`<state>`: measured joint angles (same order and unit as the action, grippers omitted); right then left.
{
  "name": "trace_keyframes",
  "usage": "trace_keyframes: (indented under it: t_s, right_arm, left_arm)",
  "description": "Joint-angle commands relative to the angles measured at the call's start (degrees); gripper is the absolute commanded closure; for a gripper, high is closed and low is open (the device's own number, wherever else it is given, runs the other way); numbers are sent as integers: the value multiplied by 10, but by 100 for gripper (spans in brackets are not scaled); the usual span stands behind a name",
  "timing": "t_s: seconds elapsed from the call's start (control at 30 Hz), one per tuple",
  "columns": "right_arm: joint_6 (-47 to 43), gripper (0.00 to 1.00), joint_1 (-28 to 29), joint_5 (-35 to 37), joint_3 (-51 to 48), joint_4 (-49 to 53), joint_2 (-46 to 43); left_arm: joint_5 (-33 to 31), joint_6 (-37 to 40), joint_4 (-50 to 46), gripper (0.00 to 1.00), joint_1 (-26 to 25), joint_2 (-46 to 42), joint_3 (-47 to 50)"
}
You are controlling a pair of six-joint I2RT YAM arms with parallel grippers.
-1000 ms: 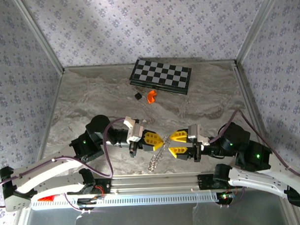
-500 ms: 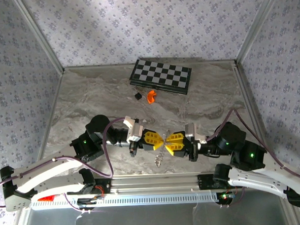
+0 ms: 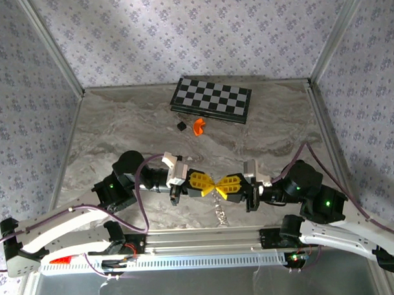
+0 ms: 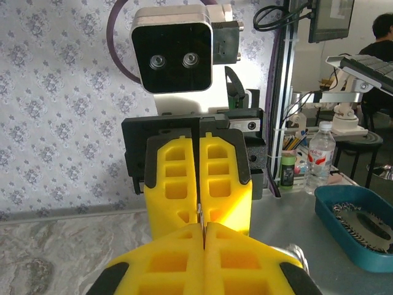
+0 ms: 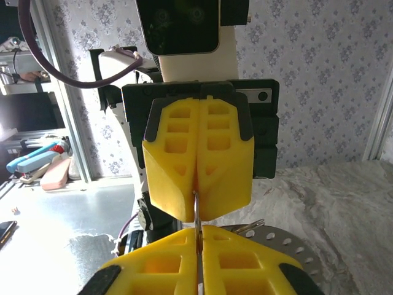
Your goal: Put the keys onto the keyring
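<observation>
Since the left gripper (image 3: 212, 184) and right gripper (image 3: 221, 186) are clamped tip to tip on the limp silvery chain-link keyring (image 3: 220, 210), which dangles over the marble counter (image 3: 119, 137), they should probably turn slowly and grip firmly, without tugging.

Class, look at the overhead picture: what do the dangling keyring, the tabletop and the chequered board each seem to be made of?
The keyring: probably metal; silvery, glinting small links, hanging limp. The tabletop: stone-look, grey-beige veining, matte; real marble or printed laminate, cannot tell. The chequered board: black and white squares, smooth-looking; wood or plastic, unclear.
</observation>
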<state>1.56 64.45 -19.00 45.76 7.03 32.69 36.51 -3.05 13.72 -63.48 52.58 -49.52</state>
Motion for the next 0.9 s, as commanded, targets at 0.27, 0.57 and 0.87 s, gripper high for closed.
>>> trace_keyframes:
  t_s: [0.27,0.57,0.87]
  right_arm:
    - [-59,100,-7,67,41,78,21]
    - [-142,100,-3,102,115,198,62]
    - [-152,100,10,99,122,206,74]
  left_arm:
    - [-41,55,-106,84,-2,-25,-30]
    - [-94,103,-225,73,-2,-55,-44]
    - [-100,112,-216,72,-2,-48,-41]
